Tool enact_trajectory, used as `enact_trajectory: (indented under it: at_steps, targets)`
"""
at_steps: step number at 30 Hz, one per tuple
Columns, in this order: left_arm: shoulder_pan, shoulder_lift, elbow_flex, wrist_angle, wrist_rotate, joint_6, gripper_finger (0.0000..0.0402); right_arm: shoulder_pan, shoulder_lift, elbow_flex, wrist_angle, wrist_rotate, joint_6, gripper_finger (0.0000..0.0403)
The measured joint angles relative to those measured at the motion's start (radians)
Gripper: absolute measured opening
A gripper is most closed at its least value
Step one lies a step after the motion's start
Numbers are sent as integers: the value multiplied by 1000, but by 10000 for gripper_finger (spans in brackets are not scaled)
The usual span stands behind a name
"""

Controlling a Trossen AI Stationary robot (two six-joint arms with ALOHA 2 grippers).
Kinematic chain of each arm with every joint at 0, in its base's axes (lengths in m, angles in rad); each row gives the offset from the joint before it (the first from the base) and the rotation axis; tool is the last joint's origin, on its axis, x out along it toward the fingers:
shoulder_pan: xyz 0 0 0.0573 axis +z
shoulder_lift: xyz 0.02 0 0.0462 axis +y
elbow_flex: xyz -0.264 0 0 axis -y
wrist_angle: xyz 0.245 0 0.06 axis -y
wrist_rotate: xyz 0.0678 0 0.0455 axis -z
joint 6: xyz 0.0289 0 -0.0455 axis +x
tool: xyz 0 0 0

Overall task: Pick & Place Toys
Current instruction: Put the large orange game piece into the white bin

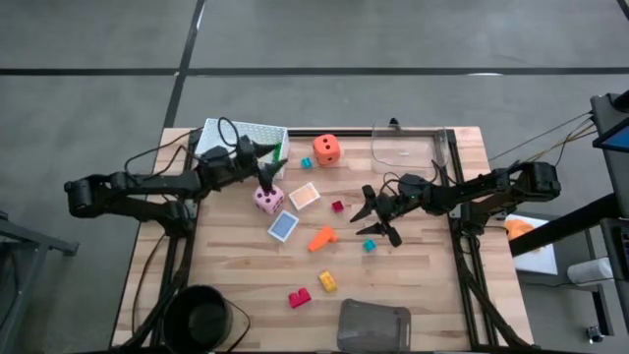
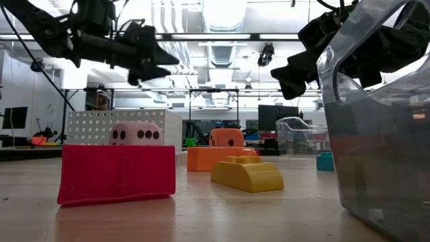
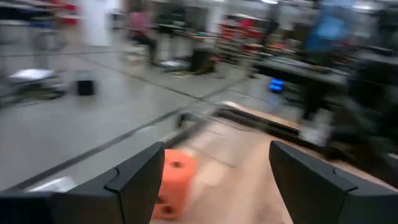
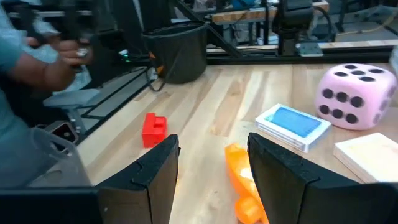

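My left gripper (image 1: 270,167) is open and empty, raised above the table between the white basket (image 1: 241,138) and the pink die (image 1: 267,199). Its wrist view looks toward the orange die (image 3: 174,183). My right gripper (image 1: 376,224) is open and empty, raised over the table's middle right. It stands right of the orange brick (image 1: 321,237) and above the teal brick (image 1: 370,245). In the right wrist view the orange brick (image 4: 242,180) shows between the fingers, farther off. A blue card (image 1: 283,226), a peach card (image 1: 305,195), a small red brick (image 1: 337,206), a yellow brick (image 1: 327,281) and a red brick (image 1: 299,297) lie flat on the table.
A grey tray (image 1: 373,326) sits at the near edge and a black round container (image 1: 201,315) at the near left. A clear box (image 1: 413,147) stands at the far right. A second teal brick (image 1: 305,162) lies beside the orange die (image 1: 327,149). A person (image 4: 31,68) shows beyond the table.
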Motion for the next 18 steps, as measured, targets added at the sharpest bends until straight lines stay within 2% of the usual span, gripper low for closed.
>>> enact_trajectory:
  at_steps: [4,8,12,18]
  targets:
    - [-69,5,-2,0,58,13,288,4,0,0,-20,72,0,191]
    - [-153,5,-16,1,55,41,288,22,0,0,-24,175,0,191]
    - [-221,5,-28,-2,23,69,288,38,0,23,-65,228,-2,191]
    - [-257,5,-66,3,12,83,288,75,0,141,-309,304,-81,191]
